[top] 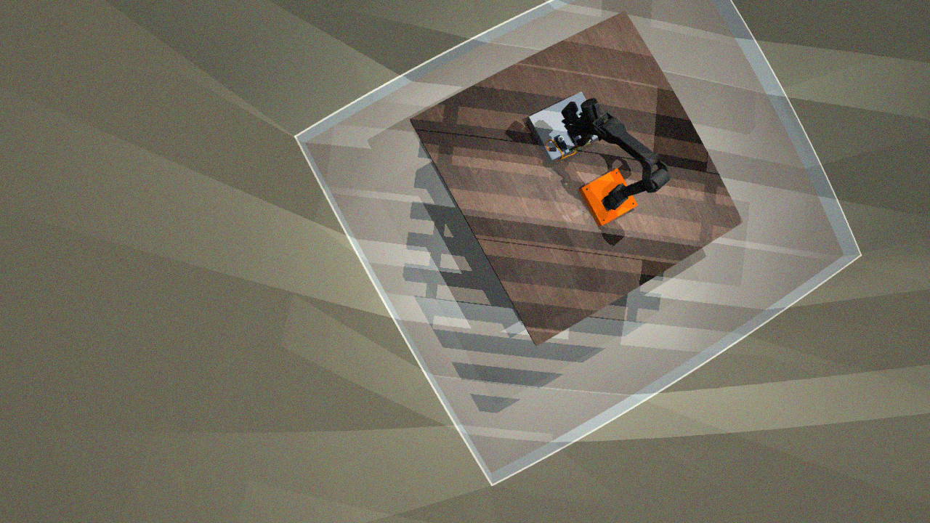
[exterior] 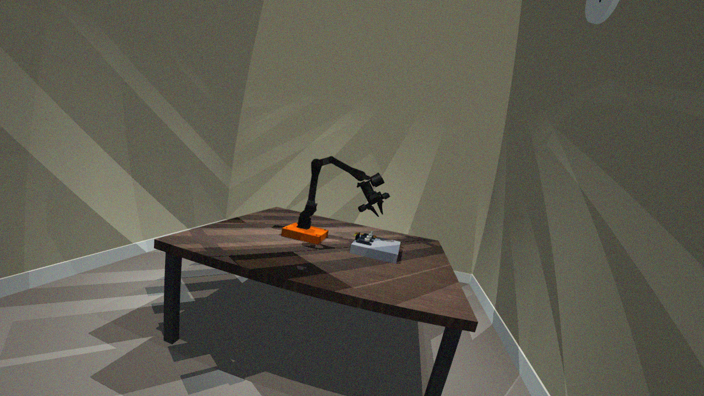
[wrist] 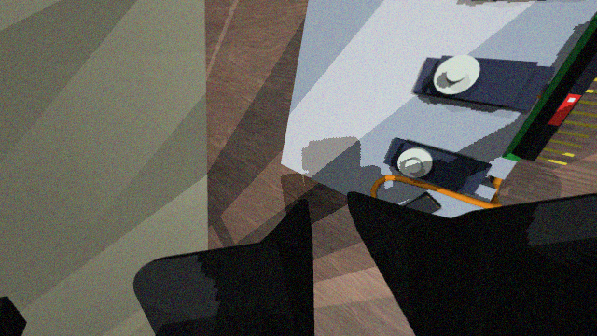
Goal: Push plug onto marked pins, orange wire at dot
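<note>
My gripper point(exterior: 380, 214) point(wrist: 327, 203) is open by a narrow gap, holds nothing and points down above the holder. The pale grey holder point(top: 547, 124) point(exterior: 374, 252) point(wrist: 345, 89) lies on the table. The small dark plug point(top: 551, 149) point(wrist: 423, 203) rests on the holder's corner, inside the loop of the orange lead point(wrist: 438, 188); the right finger partly covers that area in the wrist view. The yellow pins point(wrist: 580, 113) stick out beyond a black strip at the right of the wrist view. A red band point(wrist: 561, 116) with a white dot marks some of them. The plug's holes cannot be made out.
Dark servo bodies with round white horns point(wrist: 459, 75) point(wrist: 414, 163) stand on the holder beside the green board edge point(wrist: 555, 86). The orange arm base point(top: 593, 196) point(exterior: 304, 234) is on the wooden table point(top: 520, 260) point(exterior: 418, 285). Striped shadows cross everything.
</note>
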Robot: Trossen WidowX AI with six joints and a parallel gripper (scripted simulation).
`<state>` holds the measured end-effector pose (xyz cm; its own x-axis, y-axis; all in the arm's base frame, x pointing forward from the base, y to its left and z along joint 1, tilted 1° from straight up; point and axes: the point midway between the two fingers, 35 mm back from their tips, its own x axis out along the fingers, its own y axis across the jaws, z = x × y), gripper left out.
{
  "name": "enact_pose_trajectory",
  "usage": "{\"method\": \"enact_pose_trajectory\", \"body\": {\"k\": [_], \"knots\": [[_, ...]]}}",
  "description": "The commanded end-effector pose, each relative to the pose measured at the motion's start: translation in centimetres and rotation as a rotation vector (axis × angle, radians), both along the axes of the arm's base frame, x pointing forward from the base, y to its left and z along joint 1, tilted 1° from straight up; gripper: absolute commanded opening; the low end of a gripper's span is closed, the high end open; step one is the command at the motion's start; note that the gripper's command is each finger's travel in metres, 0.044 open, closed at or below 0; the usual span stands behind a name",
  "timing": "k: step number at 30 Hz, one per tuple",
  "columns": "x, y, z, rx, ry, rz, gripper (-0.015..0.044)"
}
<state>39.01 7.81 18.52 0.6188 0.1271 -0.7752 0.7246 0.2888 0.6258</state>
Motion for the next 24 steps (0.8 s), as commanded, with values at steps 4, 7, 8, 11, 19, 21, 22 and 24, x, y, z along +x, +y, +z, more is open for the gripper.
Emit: {"method": "enact_pose_trajectory", "body": {"k": [4, 7, 8, 11, 19, 21, 22, 24], "knots": [[0.0, 1.2, -1.8, 0.094, 0.151, -0.134, 0.0115], [-0.2, 1.7, -2.7, 0.125, 0.220, -0.201, 0.0115], [-0.2, 1.9, -3.0, 0.135, 0.243, -0.224, 0.0115], [-0.4, 2.4, -3.9, 0.159, 0.310, -0.295, 0.0115], [-1.2, 3.6, -6.1, 0.198, 0.478, -0.498, 0.0115], [-1.4, 3.9, -6.7, 0.202, 0.517, -0.553, 0.0115], [-1.5, 4.0, -6.9, 0.203, 0.536, -0.580, 0.0115], [-1.8, 4.3, -7.4, 0.203, 0.573, -0.636, 0.0115]]}}
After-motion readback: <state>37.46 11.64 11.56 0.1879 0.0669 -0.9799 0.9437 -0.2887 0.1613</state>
